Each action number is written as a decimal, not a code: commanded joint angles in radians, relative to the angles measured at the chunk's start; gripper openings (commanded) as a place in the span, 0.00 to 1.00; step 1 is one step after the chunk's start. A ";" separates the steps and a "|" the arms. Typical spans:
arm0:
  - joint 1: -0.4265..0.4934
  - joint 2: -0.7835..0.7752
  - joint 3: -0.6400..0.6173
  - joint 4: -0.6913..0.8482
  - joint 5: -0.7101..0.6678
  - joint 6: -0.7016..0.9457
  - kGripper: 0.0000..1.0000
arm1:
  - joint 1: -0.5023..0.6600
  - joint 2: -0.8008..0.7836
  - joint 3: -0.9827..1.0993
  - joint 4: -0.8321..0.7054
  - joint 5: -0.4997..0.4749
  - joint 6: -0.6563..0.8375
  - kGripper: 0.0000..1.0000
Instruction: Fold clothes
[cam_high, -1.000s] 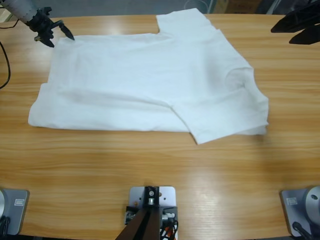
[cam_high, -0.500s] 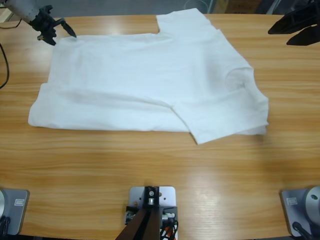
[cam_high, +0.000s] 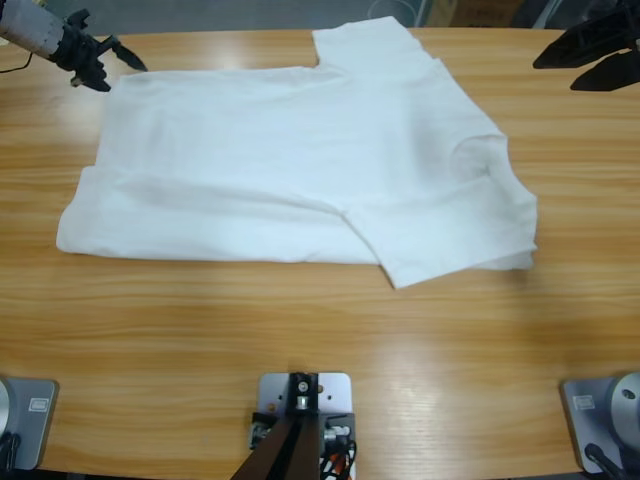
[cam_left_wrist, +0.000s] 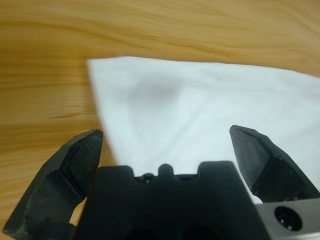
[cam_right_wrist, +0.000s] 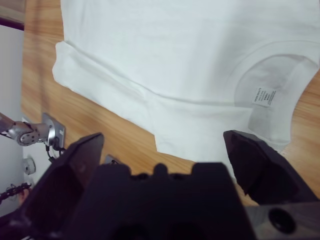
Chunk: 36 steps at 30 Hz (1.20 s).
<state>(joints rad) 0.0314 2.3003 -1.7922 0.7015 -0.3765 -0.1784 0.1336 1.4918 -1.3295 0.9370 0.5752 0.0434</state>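
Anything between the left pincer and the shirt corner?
Nothing: the shirt corner lies right under the left pincer's open jaws, per the left wrist view.

Left gripper (cam_left_wrist: 165, 137) with jaws spread wide — a corner of the white T-shirt (cam_left_wrist: 200, 110) lies between them, flat on the wooden table (cam_left_wrist: 45, 75).

Overhead and both wrist views: T-shirt (cam_high: 300, 170)

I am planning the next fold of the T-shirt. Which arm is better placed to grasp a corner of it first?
Probably the left. The left gripper hovers open just off the T-shirt at its far corner, which lies between its jaws in the wrist view. The right gripper, also open, hangs beyond the collar side, farther from the cloth.
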 joint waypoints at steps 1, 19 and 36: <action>0.004 0.073 -0.022 -0.013 -0.062 -0.056 1.00 | -0.019 0.025 -0.004 0.006 0.002 -0.016 0.97; 0.045 0.134 -0.127 0.063 -0.014 -0.070 0.99 | -0.020 0.016 -0.005 0.006 0.000 -0.017 0.97; 0.011 0.144 -0.243 0.274 0.080 -0.035 1.00 | -0.023 0.019 -0.004 0.005 -0.002 -0.019 0.97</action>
<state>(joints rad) 0.0508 2.4107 -2.0571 0.9348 -0.3526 -0.2249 0.1198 1.4917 -1.3298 0.9370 0.5752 0.0429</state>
